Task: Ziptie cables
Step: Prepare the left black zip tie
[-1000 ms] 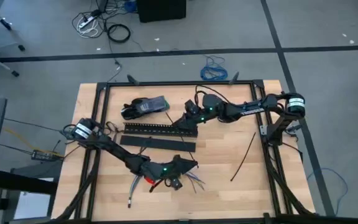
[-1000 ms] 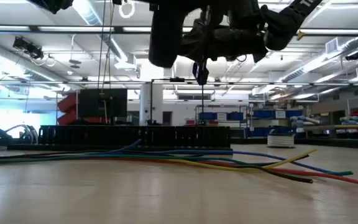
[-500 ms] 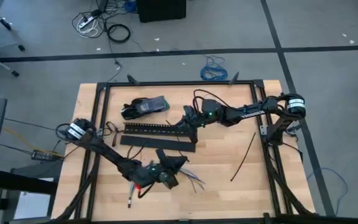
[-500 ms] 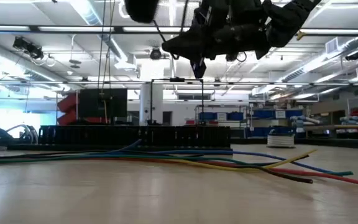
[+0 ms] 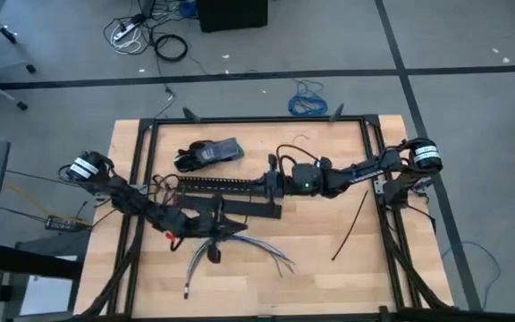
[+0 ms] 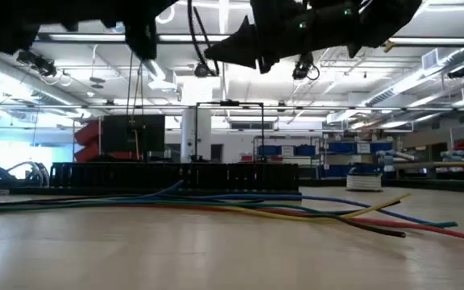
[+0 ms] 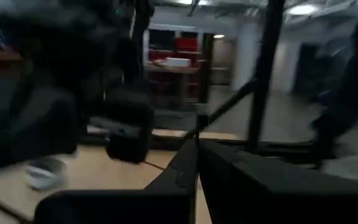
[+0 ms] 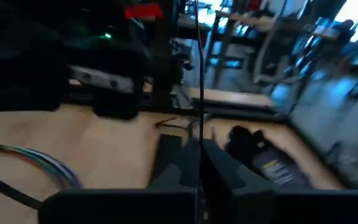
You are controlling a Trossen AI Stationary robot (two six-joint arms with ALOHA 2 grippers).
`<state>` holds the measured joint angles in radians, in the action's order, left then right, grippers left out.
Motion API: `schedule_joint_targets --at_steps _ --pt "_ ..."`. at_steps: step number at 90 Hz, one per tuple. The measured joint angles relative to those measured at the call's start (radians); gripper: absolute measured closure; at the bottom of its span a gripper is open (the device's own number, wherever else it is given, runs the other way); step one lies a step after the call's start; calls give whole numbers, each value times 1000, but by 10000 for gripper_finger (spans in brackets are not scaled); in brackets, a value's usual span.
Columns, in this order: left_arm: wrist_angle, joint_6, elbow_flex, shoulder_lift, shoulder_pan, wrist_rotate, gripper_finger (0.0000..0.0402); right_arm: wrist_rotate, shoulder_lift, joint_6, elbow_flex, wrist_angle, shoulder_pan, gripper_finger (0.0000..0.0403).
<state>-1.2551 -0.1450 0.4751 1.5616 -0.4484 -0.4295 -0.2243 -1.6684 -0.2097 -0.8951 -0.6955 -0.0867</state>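
The cables (image 5: 240,249) lie slack on the table near its front, bare ends splayed to the right (image 6: 393,224). No gripper touches them. My left gripper (image 5: 215,209) hangs shut above the table just behind them, nothing showing between its fingers (image 7: 197,149). My right gripper (image 5: 270,184) is raised over the black slotted channel (image 5: 222,184), pointing toward the table's left, shut on a thin black ziptie (image 8: 198,68). A second ziptie (image 5: 350,224) lies flat on the table at the right. My right gripper pinches the thin ziptie between its two fingers (image 8: 185,162). The strip (image 8: 199,124) runs out beyond the fingertips, clear of the table. Which end it has, I cannot tell.
A flat black strip (image 5: 240,208) lies just in front of the slotted channel. A dark device (image 5: 208,152) sits at the far left. A black frame (image 5: 257,119) rims the table. Bare wood shows at the near right.
My left gripper has risen off the cables and gone toward the table's left edge, turning to face the right edge. The cables stay where they were. My right gripper has risen slightly and tipped from pointing down to about level, pointing left.
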Motion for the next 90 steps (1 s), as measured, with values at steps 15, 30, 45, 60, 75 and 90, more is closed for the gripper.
schedule_joint_targets --at_steps 15,30,45,60,75,90 --pt "-131 -150 -58 1 38 139 401 -169 0 -171 0 4 -85 403" --pt "-244 -186 -74 1 43 288 401 -383 0 -326 0 25 -176 403" --pt "-224 -241 -75 1 43 337 401 -512 0 -406 0 27 -241 403" --pt "-198 -291 -69 30 43 339 401 -543 -51 -436 0 -10 -277 403" --pt "-224 -331 -32 82 57 418 401 -578 -142 -462 0 -106 -285 403" --pt "-269 -390 -21 137 68 557 402 -590 -192 -484 0 -197 -316 403"
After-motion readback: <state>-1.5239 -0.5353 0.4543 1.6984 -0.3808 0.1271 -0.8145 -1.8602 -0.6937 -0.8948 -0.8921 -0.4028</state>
